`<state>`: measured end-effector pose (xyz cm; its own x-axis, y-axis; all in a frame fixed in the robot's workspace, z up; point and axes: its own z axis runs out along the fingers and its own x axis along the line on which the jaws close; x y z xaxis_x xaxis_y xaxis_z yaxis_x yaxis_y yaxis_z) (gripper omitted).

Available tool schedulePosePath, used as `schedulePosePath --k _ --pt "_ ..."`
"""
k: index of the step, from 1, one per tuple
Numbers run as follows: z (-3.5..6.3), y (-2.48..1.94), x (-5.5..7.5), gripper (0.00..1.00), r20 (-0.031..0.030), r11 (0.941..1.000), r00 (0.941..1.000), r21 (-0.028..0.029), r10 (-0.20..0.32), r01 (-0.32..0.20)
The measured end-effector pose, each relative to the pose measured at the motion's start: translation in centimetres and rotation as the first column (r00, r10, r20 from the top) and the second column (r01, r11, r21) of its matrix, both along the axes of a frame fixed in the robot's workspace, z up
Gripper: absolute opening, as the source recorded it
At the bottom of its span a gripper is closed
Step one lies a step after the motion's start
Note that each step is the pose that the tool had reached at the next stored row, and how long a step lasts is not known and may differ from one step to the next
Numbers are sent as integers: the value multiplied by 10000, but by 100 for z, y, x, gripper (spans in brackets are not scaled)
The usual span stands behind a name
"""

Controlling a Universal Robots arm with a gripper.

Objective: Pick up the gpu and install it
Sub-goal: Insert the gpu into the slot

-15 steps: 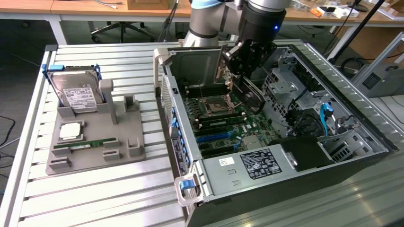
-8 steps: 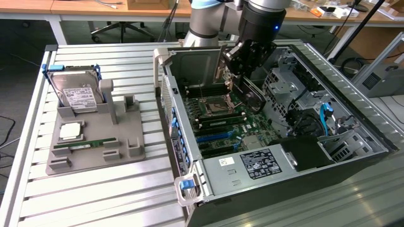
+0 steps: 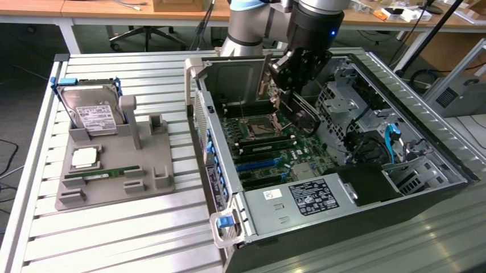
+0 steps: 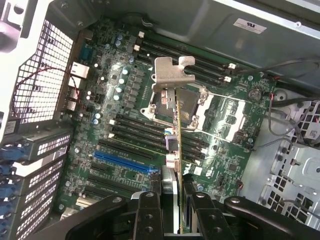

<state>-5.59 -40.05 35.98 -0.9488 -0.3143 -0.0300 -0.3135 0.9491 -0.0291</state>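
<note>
- The pincer (image 3: 287, 92) is clamped on the gpu (image 4: 176, 122). In the wrist view the fingers (image 4: 150, 212) press one on each flat face, with the card edge-on between them.
- The gpu hangs inside the open case (image 3: 227, 170), over the middle of the motherboard (image 4: 115, 100). It is above the processor socket (image 4: 197, 107) and the black slots beside it.
- It doesn't look seated in any slot. The blue slot (image 4: 122, 162) lies off to one side, apart from the card.
- The silver bracket (image 4: 172, 75) is at the card's far end from the pincer, pointing toward the case's far wall.
- The case sits at the tabletop (image 3: 114, 233) edge on the exterior view's right.
- Handling, your call: treat the card as light and stiff. It's a thin board that won't flex much, so a skewed push would likely load the board rather than bend it.
- It's probably fragile. Small parts on the green face and the contact edge could scrape or chip on the slot walls.
- The flat faces may be a bit slick, and the cooler side is uneven, so the card could pivot in a narrow grip.
- Best hold, judging from here, is across both faces along the edge opposite the contacts, near mid-length. Keep off the bracket and off the connector edge.
- The grip here looks to be on that upper edge. How centred it sits along the card is hard to tell.
</note>
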Motion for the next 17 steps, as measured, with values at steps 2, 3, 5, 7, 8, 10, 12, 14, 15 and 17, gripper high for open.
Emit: schedulePosePath --k 2,3,5,7,8,10,12,14,15,17 --pt "0 0 0 27 0 9999 9999 0 107 -107" --pt "0 0 0 27 0 9999 9999 0 150 -150" --pt "-1 0 0 27 0 9995 9995 0 304 -304" --pt "-1 0 0 27 0 9992 9992 0 407 -407" --pt "-1 0 0 27 -1 9990 9990 1 446 -446" --pt "-1 0 0 27 0 9986 9986 0 532 -532" --pt "-1 0 0 27 -1 9981 9981 0 609 -609" --pt "-1 0 0 27 0 9976 9976 0 692 -692" --pt "-2 0 0 27 0 9973 9973 0 731 -731" --pt "-2 0 0 27 0 9967 9967 0 818 -818"
